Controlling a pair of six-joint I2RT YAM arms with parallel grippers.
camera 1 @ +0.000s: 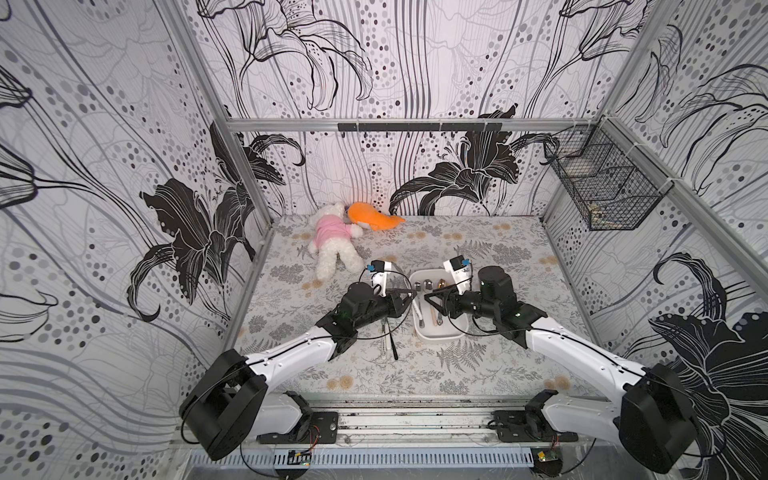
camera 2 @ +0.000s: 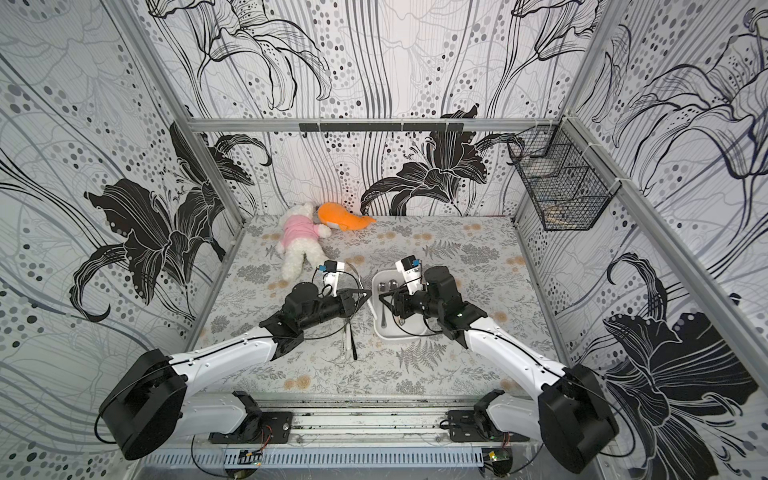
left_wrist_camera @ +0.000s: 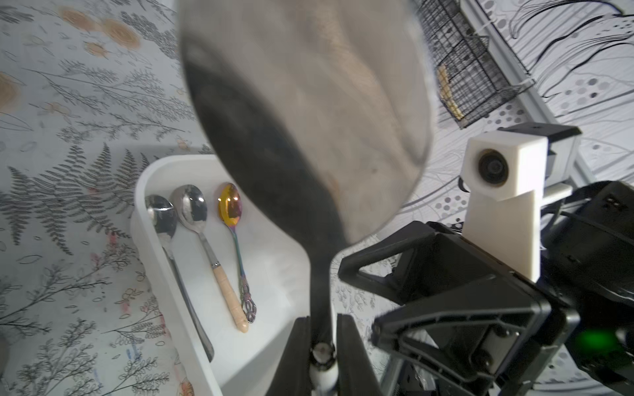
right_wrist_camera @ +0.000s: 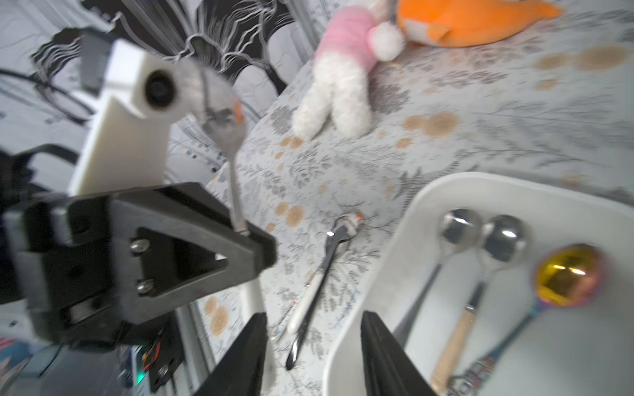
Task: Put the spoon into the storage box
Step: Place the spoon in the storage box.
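Currently left gripper (left_wrist_camera: 322, 356) clamps the spoon (left_wrist_camera: 308, 120) (by storage box (left_wrist_camera: 139, 205) rim); right gripper (right_wrist_camera: 314, 353) gapes empty.

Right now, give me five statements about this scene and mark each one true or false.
1. The left gripper is shut on a spoon. True.
2. The storage box is empty. False: three spoons lie in it.
3. The right gripper grips a spoon. False: its jaws stand open, holding nothing.
4. A teddy in a pink top lies next to an orange plush. True.
5. The wire basket stands on the table. False: it hangs on the side wall.
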